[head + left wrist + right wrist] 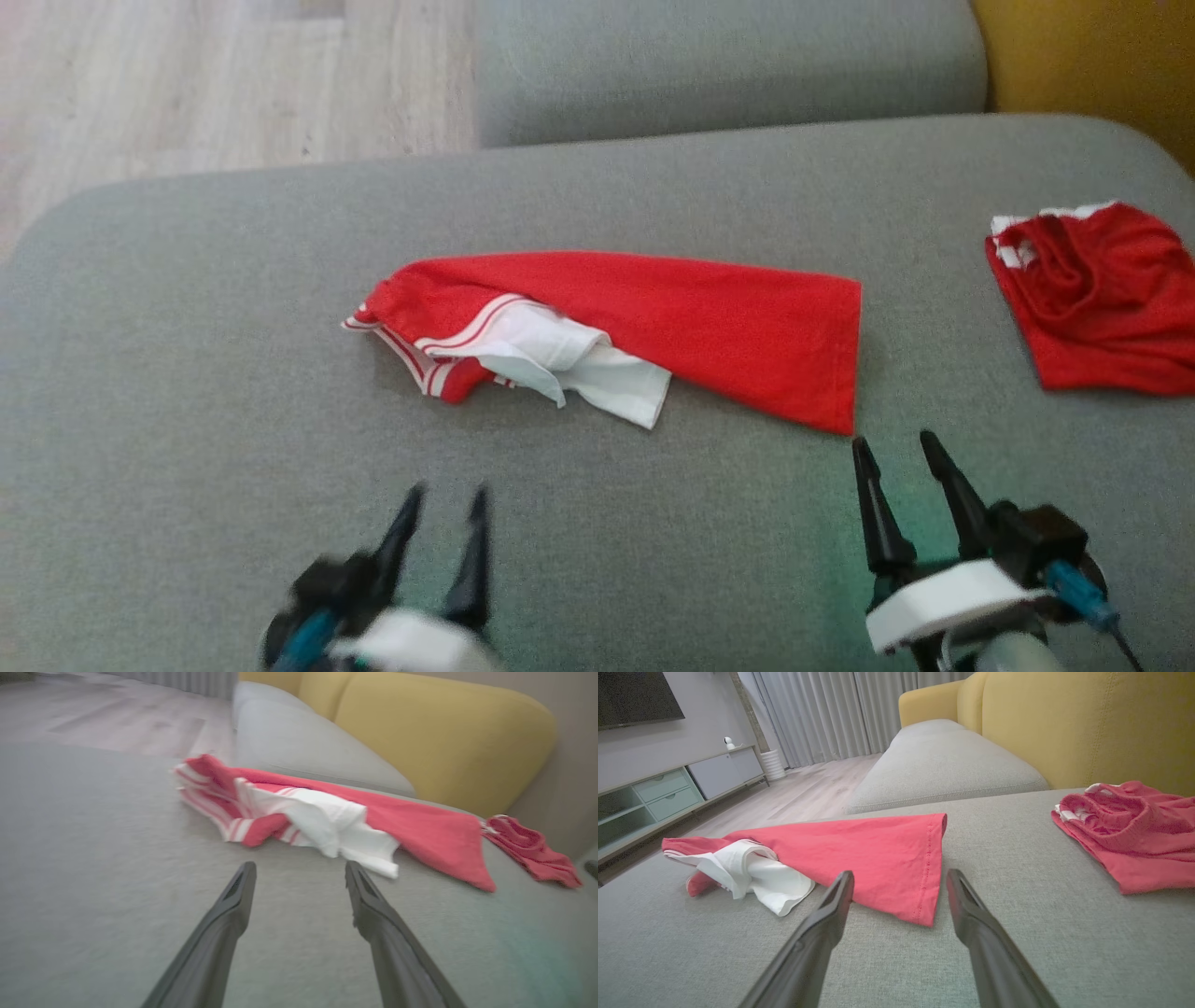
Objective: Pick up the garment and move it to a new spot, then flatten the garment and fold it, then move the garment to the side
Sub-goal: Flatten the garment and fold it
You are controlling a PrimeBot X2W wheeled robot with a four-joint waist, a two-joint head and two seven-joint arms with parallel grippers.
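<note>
Soft, even indoor light with faint shadows; the left tool (448, 492) and the left wrist view are motion-blurred.

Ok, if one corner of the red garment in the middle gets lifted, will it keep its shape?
Probably not: the garment lies in soft folds, so it would likely droop and unfold. It looks thin, so probably light. Pushed, it may bunch on the textured cushion rather than slide.

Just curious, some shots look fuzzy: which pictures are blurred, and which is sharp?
Head view: the left fingers are smeared by blur, the right fingers crisp. Left wrist view: soft throughout, the red garment hazy. Right wrist view: sharpest, the garment's hem stitching is plain.
</note>
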